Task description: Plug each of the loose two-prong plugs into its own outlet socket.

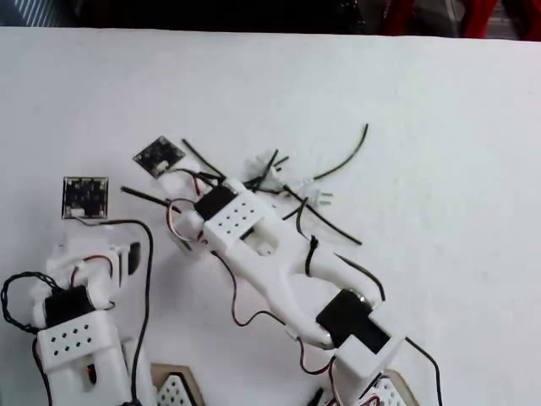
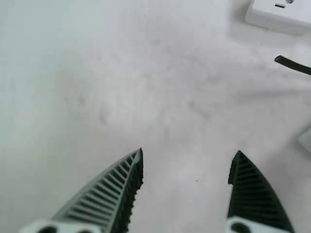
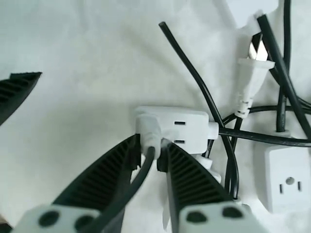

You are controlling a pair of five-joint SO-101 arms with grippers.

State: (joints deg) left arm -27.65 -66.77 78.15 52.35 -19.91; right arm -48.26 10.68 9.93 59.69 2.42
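Note:
My right gripper is shut on a white two-prong plug that sits in the end of a white outlet block; its black cord runs back between the fingers. A loose white plug lies beyond the block, prongs bare, among black cords. A second outlet sits beside it. From above, the right arm stretches diagonally over this spot, with a loose plug just past it. My left gripper hangs open above bare table, nothing between its fingers, with a white outlet far ahead.
Several black cords cross the table's middle near the plugs. A black ribbed finger shows off to the side of the outlet block. The left arm stands at the near left corner. The white table stretches open at back and right.

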